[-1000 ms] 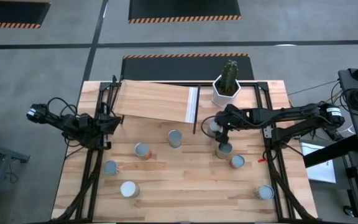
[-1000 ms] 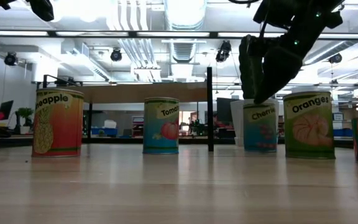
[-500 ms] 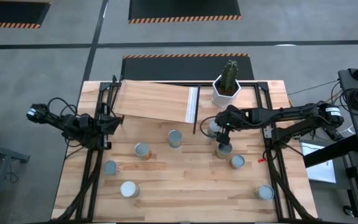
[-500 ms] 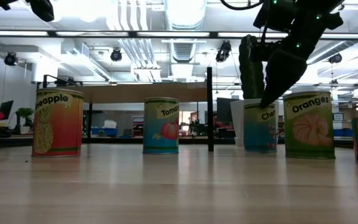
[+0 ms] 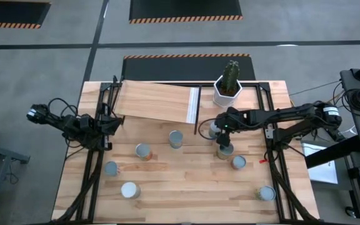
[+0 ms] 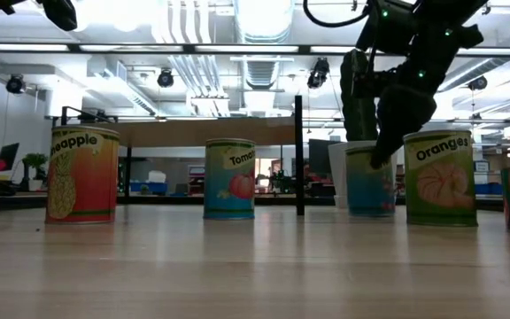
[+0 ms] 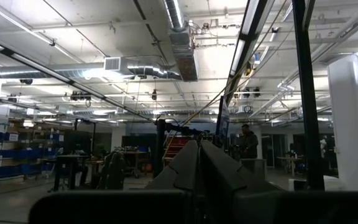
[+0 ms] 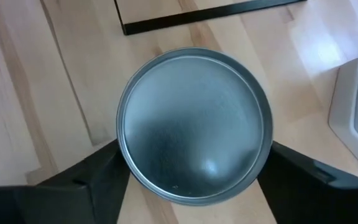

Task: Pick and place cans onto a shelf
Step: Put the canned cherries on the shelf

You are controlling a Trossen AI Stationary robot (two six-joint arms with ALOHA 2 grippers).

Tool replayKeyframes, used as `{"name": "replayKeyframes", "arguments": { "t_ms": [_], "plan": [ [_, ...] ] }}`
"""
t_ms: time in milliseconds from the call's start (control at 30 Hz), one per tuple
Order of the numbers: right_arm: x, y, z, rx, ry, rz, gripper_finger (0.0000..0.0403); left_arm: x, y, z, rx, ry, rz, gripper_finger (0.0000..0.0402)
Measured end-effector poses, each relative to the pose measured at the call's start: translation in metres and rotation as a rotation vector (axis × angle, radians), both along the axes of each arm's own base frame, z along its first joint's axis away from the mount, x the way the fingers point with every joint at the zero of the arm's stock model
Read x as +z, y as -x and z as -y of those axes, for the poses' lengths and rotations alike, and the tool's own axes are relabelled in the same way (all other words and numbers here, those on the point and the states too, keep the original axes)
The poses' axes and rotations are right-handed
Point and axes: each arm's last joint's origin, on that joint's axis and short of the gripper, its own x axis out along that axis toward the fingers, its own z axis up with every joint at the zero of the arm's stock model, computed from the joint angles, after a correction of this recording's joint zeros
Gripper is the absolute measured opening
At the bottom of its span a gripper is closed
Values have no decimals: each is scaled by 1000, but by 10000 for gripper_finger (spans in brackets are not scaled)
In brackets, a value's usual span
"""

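Right gripper (image 8: 194, 171) is down over a can (image 8: 194, 124) near the cactus pot (image 5: 227, 92), just off the shelf's (image 5: 155, 102) white edge; jaws straddle the can's sides, open, contact can't be confirmed. Another can (image 5: 224, 150) sits just beside it, tight on that side. Remaining cans are spread over the bench (image 5: 186, 187), well apart. Left gripper (image 5: 112, 123) waits at the left bench edge by the shelf, jaws closed, empty.

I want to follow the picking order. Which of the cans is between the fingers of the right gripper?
The Cherries can, between the cactus pot and the orange can. The right gripper straddles it; the other cans stand free.
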Motion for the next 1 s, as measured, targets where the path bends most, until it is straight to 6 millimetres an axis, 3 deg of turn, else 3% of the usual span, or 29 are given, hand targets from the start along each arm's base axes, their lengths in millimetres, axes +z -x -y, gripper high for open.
{"name": "replayKeyframes", "arguments": {
  "t_ms": [233, 500, 767, 900, 1000],
  "plan": [
    [26, -2, 0, -36, -17, 44, 288, 0, 0, 0, 0, 0, 0, 0],
    [95, -9, 0, -78, -40, 93, 291, 0, 0, 0, -4, 7, 1, 0],
    [172, -11, -3, -137, -85, 269, 292, 0, 0, 0, -4, 6, -2, 0],
    [193, -22, -4, -133, -89, 333, 292, -1, 0, 0, -4, 3, -7, 0],
    [198, -41, -2, -128, -84, 336, 292, -1, 0, 0, -1, -2, -8, 0]
  ]
}}
